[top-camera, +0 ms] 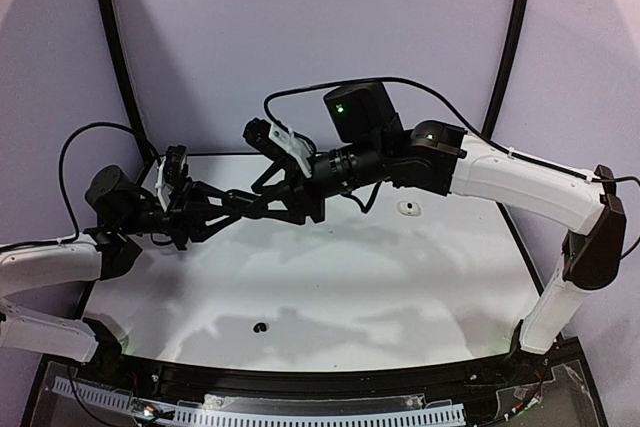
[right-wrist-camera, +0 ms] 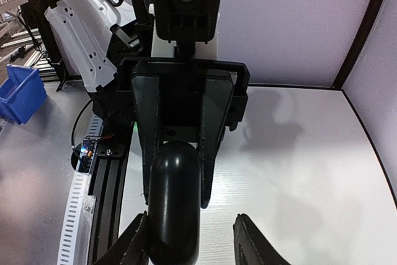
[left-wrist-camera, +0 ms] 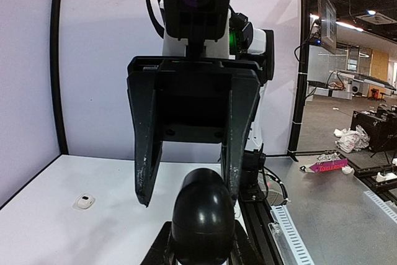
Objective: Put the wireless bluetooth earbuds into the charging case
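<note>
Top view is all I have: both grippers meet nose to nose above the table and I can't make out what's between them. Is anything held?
Observer: Yes. The right wrist view shows the left gripper shut on a black case, which sticks out towards that camera.
Operator: And the right one?
Observer: The left wrist view shows the right gripper open. Its fingers are spread wider than the case and straddle it. I cannot tell whether they touch it.
Operator: Lid open?
Observer: No open lid shows in either wrist view. The end facing the right wrist camera is smooth and rounded.
</note>
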Controlling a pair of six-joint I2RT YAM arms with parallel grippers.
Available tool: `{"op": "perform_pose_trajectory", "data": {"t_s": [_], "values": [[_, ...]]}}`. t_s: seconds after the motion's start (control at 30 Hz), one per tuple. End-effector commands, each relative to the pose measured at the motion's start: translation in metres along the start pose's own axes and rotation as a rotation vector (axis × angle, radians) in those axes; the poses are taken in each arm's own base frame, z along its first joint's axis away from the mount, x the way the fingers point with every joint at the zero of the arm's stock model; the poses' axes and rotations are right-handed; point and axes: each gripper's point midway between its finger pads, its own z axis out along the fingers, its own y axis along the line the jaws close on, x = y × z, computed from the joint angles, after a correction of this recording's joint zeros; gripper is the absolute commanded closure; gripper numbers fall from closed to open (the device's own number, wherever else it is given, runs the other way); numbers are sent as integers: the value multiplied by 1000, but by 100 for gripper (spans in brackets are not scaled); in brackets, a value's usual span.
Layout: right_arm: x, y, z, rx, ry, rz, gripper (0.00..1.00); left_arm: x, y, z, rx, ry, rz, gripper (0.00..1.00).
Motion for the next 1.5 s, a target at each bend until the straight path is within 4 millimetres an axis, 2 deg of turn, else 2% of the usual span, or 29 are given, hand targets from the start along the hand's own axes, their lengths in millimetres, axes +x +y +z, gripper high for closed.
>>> {"op": "perform_pose_trajectory", "data": {"t_s": [0.0, 0.33, 0.8, 1.1, 1.2, 1.47], "values": [[0, -23, -2, 95, 4, 27, 55, -2, -16, -1, 83, 1, 46, 99], [-1, -42, -20, 173, -29, 77, 57, 12, -21, -1, 119, 53, 60, 99], [13, -45, -20, 182, -24, 129, 59, 22, -21, -2, 120, 88, 80, 99], [21, -41, -11, 148, -16, 140, 59, 18, -17, -1, 103, 76, 73, 99], [17, -37, -12, 127, -31, 132, 58, 20, -16, -1, 91, 81, 32, 99], [-8, -25, -18, 39, -114, 104, 54, 33, 7, -2, -41, 92, -50, 99]]}}
